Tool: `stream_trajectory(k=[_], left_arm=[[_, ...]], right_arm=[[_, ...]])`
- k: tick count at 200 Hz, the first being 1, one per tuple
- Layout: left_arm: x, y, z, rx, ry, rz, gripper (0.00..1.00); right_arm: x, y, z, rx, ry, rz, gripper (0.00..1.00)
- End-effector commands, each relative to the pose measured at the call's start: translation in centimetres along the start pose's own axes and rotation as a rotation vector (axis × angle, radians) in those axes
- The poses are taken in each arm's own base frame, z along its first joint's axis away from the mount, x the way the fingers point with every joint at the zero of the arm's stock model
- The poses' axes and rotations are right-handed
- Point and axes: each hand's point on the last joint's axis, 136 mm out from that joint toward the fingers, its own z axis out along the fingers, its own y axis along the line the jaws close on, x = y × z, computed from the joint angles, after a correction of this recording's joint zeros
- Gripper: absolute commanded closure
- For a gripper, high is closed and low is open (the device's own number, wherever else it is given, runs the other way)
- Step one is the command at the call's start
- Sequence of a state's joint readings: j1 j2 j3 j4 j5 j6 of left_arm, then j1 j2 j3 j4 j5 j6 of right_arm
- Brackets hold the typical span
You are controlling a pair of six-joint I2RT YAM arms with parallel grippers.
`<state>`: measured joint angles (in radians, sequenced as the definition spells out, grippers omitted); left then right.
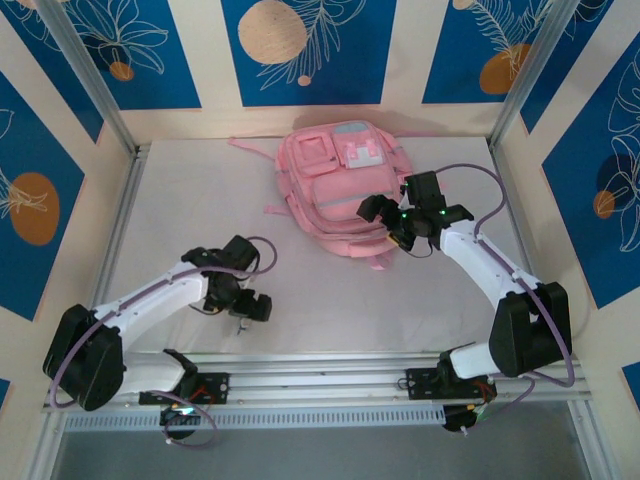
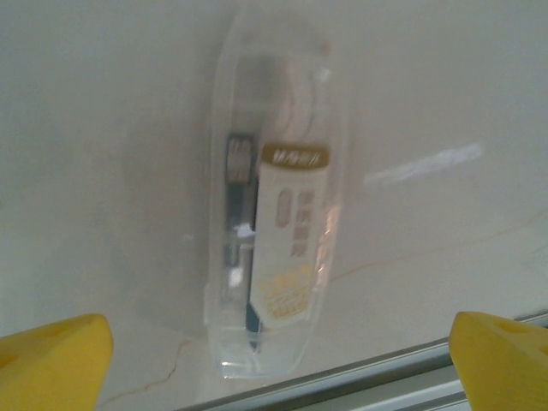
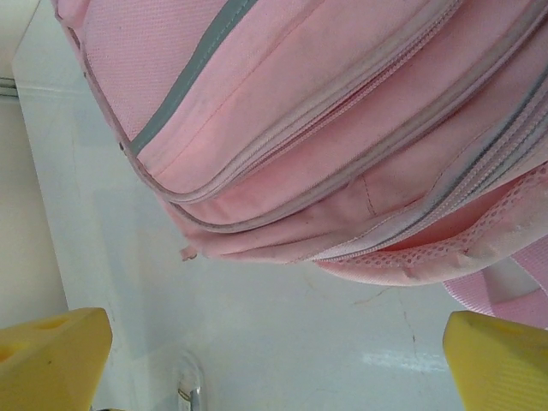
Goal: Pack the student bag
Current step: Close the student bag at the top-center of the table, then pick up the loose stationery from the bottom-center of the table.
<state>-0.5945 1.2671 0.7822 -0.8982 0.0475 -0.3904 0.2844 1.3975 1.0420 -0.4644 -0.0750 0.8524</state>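
Note:
The student bag [image 1: 335,185], a big soft pink backpack with front pockets and a pale patch, lies at the back middle of the table. In the right wrist view its zipped pink side [image 3: 325,128] is close ahead. My right gripper [image 1: 402,228] hovers at the bag's near right corner, and its yellow fingertips [image 3: 51,360] stand wide apart with nothing between them. My left gripper [image 1: 245,308] is low over the near left of the table. It is open above a clear plastic pack [image 2: 270,223] that holds a pen-like item and a label and lies flat on the table, untouched.
The table is a white mat [image 1: 200,200] walled by cream and blue panels. A metal rail [image 2: 385,381] runs along the near edge, just beside the clear pack. The rounded end of the clear pack [image 3: 190,385] also shows in the right wrist view.

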Motion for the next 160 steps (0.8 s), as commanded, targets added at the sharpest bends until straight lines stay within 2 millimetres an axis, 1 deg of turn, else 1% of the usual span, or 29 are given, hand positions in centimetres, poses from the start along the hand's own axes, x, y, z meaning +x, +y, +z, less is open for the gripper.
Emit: stream_trajectory(k=[1, 15, 29, 50, 59, 69, 99, 124, 143, 152, 160], left_arm=[[-1.0, 0.0, -0.1, 0.002, -0.039, -0.041, 0.0], [-0.4, 0.2, 0.8, -0.01, -0.016, -0.044, 0.04], [-0.1, 0.0, 1.5, -0.016, 0.006, -0.046, 0.06], [0.7, -0.1, 2.9, -0.034, 0.037, -0.045, 0.1], [0.8, -0.4, 3.2, -0.034, 0.042, -0.032, 0.12], [1.1, -0.2, 3.6, -0.054, 0.053, -0.027, 0.15], [1.8, 0.0, 4.4, -0.103, 0.076, -0.001, 0.32], [1.8, 0.0, 4.6, -0.103, 0.076, 0.004, 0.47], [1.4, -0.2, 4.7, -0.094, 0.065, 0.014, 0.57], [1.0, -0.3, 4.5, -0.093, 0.051, 0.025, 0.62], [0.4, -0.6, 4.1, -0.09, 0.031, 0.037, 0.64]], right_arm=[[0.4, -1.1, 0.5, 0.033, -0.002, 0.03, 0.0], [0.4, -1.0, 0.5, 0.028, -0.003, 0.032, 0.01], [0.3, -1.0, 0.5, 0.029, -0.007, 0.03, 0.01], [0.3, -1.6, 0.6, 0.044, -0.011, 0.039, 0.01], [0.4, -1.8, 0.6, 0.044, -0.009, 0.044, 0.01], [0.4, -1.9, 0.6, 0.045, -0.01, 0.049, 0.01], [0.3, -2.2, 0.6, 0.043, -0.011, 0.059, 0.01], [0.2, -2.3, 0.5, 0.04, -0.015, 0.057, 0.01], [0.1, -2.2, 0.5, 0.037, -0.018, 0.049, 0.01], [0.0, -2.1, 0.4, 0.033, -0.019, 0.045, 0.01], [0.0, -1.9, 0.4, 0.026, -0.017, 0.042, 0.0]])
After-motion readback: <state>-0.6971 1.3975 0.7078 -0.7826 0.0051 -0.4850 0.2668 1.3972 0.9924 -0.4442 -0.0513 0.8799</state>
